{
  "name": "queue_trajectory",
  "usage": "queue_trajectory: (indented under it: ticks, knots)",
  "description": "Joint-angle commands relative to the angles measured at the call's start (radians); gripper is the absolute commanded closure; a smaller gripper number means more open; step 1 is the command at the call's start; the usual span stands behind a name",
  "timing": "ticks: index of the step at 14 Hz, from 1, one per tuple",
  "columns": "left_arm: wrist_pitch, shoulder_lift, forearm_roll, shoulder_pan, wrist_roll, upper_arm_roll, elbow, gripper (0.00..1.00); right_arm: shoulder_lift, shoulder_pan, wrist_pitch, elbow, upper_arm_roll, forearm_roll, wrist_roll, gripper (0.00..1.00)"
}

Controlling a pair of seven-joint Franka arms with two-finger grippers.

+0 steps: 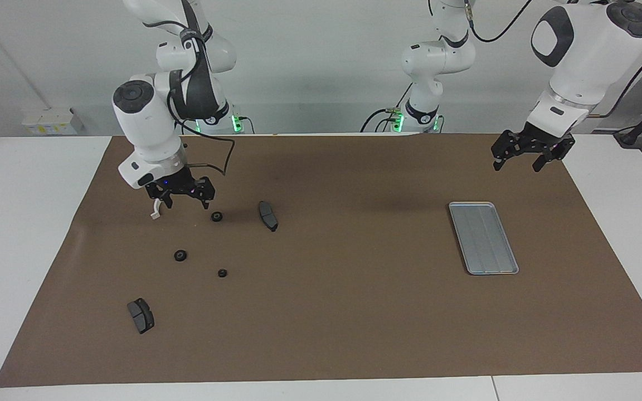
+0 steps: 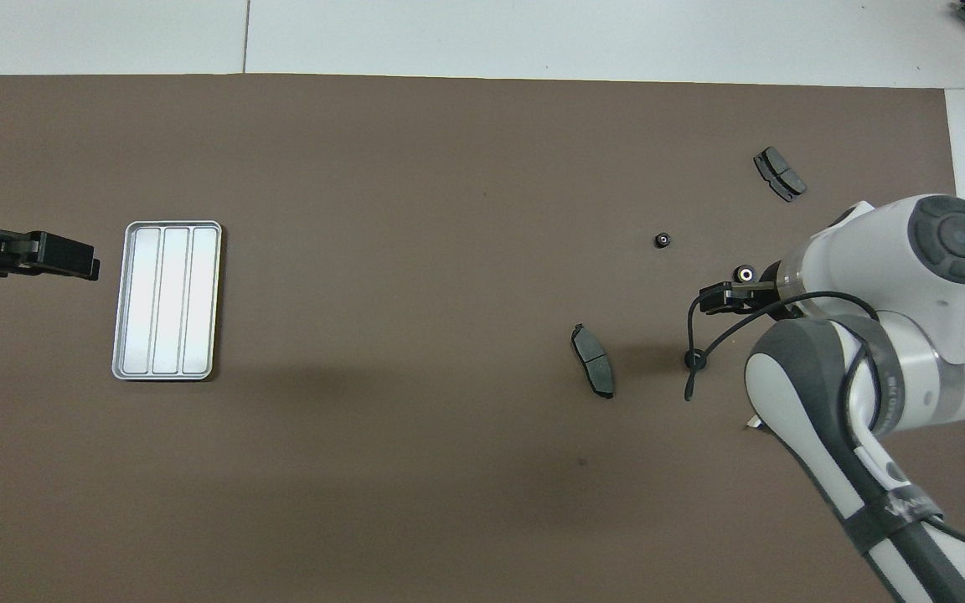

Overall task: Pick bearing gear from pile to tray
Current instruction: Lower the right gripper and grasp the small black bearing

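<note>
Three small black round bearing gears (image 1: 217, 216) (image 1: 180, 255) (image 1: 222, 273) lie apart on the brown mat in the pile, toward the right arm's end. In the overhead view they show as the gears (image 2: 694, 360) (image 2: 745, 274) (image 2: 663, 240). My right gripper (image 1: 186, 204) (image 2: 713, 299) hangs open and empty, well above the mat, beside the gear nearest the robots. The silver tray (image 1: 484, 238) (image 2: 167, 300) lies bare toward the left arm's end. My left gripper (image 1: 516, 165) (image 2: 85, 261) waits open in the air, beside the tray.
Two dark grey brake-pad pieces belong to the pile: one (image 1: 268, 215) (image 2: 593, 373) beside the nearest gear, toward the tray, the other (image 1: 141, 315) (image 2: 779, 174) farthest from the robots. The right arm covers most of the bracket (image 2: 752, 423). The brown mat (image 1: 354, 312) covers the table.
</note>
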Motion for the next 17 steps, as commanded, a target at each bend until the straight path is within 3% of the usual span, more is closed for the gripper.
queue_trajectory:
  ticks: [1,3,17]
  knots:
    - [0.008,-0.017,0.004,0.003,-0.005,0.002,-0.01,0.0,0.01,0.014,0.147,-0.127,0.001,0.018,-0.009,0.0]
    - [0.008,-0.017,0.003,0.003,-0.005,0.002,-0.01,0.0,0.008,0.012,0.261,-0.197,0.001,0.018,-0.018,0.0]
    - [0.008,-0.017,0.004,0.003,-0.006,0.002,-0.01,0.0,0.037,0.031,0.301,-0.264,0.001,0.017,-0.019,0.0]
